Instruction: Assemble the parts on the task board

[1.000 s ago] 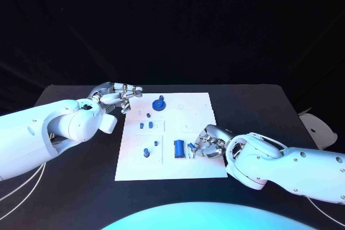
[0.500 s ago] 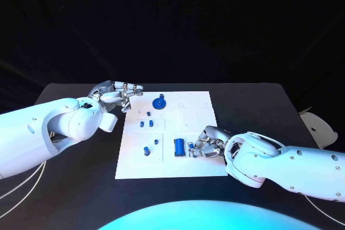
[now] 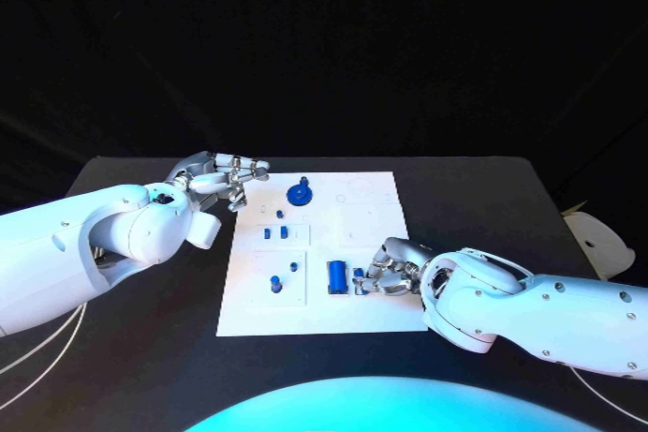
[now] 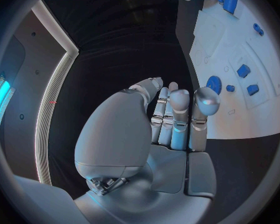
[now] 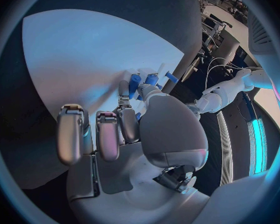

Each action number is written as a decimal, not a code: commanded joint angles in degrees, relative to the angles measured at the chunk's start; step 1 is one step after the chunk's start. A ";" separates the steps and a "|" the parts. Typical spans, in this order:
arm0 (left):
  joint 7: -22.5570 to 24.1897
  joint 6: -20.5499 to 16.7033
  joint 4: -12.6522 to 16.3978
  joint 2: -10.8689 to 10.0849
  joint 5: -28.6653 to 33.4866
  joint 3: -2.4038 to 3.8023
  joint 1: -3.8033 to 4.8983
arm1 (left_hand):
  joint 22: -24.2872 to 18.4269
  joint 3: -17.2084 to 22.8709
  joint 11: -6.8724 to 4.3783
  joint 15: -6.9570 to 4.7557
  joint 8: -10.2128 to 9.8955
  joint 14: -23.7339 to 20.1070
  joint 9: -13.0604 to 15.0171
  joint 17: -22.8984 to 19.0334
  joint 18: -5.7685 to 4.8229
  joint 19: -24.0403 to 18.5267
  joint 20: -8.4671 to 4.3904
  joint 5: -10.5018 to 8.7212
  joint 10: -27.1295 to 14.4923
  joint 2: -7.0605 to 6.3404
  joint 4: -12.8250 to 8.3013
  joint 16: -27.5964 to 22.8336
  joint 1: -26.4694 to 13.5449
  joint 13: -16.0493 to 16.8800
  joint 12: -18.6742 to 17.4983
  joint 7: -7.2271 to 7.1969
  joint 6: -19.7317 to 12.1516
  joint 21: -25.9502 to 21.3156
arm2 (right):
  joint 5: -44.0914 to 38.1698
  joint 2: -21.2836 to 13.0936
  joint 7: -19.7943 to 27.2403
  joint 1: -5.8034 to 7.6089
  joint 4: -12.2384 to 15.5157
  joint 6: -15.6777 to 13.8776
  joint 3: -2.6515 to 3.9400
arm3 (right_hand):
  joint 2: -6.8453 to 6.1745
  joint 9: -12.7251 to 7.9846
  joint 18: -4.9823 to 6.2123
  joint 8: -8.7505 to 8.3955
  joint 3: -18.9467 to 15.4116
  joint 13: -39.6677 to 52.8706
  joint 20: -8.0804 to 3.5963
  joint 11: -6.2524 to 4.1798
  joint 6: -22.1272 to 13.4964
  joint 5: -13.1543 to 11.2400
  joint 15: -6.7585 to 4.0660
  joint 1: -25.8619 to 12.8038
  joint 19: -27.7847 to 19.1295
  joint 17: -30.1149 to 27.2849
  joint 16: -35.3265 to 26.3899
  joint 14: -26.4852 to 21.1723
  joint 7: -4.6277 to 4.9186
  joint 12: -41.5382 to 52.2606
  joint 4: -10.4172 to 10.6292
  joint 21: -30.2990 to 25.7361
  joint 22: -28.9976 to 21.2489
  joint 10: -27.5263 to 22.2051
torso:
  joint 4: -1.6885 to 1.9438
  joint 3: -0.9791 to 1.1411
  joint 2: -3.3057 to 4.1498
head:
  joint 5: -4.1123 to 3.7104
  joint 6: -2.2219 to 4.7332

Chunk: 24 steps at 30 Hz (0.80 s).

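Observation:
The white task board [image 3: 354, 312] lies in the middle of the black table. A blue round part [image 3: 300, 196] stands at its far end, small blue parts [image 3: 274, 233] sit in the middle, and a blue peg [image 3: 274, 284] stands near the left edge. A blue cylinder [image 3: 335, 277] lies in the near half. My right hand [image 3: 388, 270] hovers over the board just right of the cylinder and pinches a small blue part [image 3: 360, 281] [image 5: 135, 83] between thumb and fingertip. My left hand [image 3: 222, 180] [image 4: 171, 115] hovers off the board's far left corner, fingers curled in, holding nothing.
Bare black table [image 3: 149, 357] surrounds the board on all sides. A white object [image 3: 601, 245] sits off the table's right edge. In the left wrist view the board [image 4: 239, 117] and its blue round part [image 4: 213, 83] lie beside my left fingers.
My right hand has shifted slightly left over the board, closer to the blue cylinder. The fingers of my left hand have stayed as they were.

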 commanded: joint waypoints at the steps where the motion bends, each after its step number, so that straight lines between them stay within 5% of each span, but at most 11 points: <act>1: 0.21 1.00 0.18 0.05 -0.11 0.04 0.05 | -0.04 -0.05 -0.04 0.39 0.25 -0.03 -0.08 -0.03 0.53 0.17 0.19 0.35 -0.31 0.08 0.08 0.20 -0.01 0.09 0.37 0.03 -0.48 -0.30 | -1.19 0.22 0.16 -0.07 0.06 -0.19 -0.01 | -0.06 -0.01 -0.46 -0.14 -1.22 5.22 -0.39 -0.18 -0.07 -1.65 -0.31 -1.34 2.15 10.84 0.23 5.10 0.31 0.02 0.06 -0.06 12.26 1.04 | -0.01 0.01 0.07 | 0.01 0.00; 11: 0.15 1.00 0.09 0.10 -0.12 0.04 0.05 | -0.08 -0.06 -0.02 0.40 0.26 -0.07 -0.09 -0.13 0.54 0.16 0.19 0.35 -0.50 0.05 0.06 0.17 0.03 0.09 0.43 0.02 -0.56 -0.35 | -1.37 0.14 0.58 -0.07 0.10 -1.30 0.00 | 0.87 0.00 -0.43 -0.07 -4.66 5.33 -0.35 -0.17 -0.20 -4.84 -0.30 -3.51 2.10 10.81 0.19 5.10 0.29 -0.03 0.12 -0.21 12.22 1.02 | -0.05 0.01 0.00 | 0.06 -0.11; 24: 0.13 1.01 -0.09 0.11 -0.14 0.02 0.04 | -0.08 -0.06 -0.02 0.40 0.26 -0.07 -0.09 -0.13 0.54 0.16 0.19 0.35 -0.50 0.05 0.06 0.17 0.03 0.09 0.43 0.02 -0.56 -0.35 | -2.08 -2.37 1.47 -0.02 2.28 0.54 0.01 | 1.74 0.08 -0.49 0.06 -5.33 5.60 -0.44 -0.31 -0.28 -3.83 -0.42 0.05 2.24 11.03 0.32 5.15 0.15 0.25 -0.87 0.15 12.31 1.14 | 0.00 0.06 -0.03 | 0.12 -0.04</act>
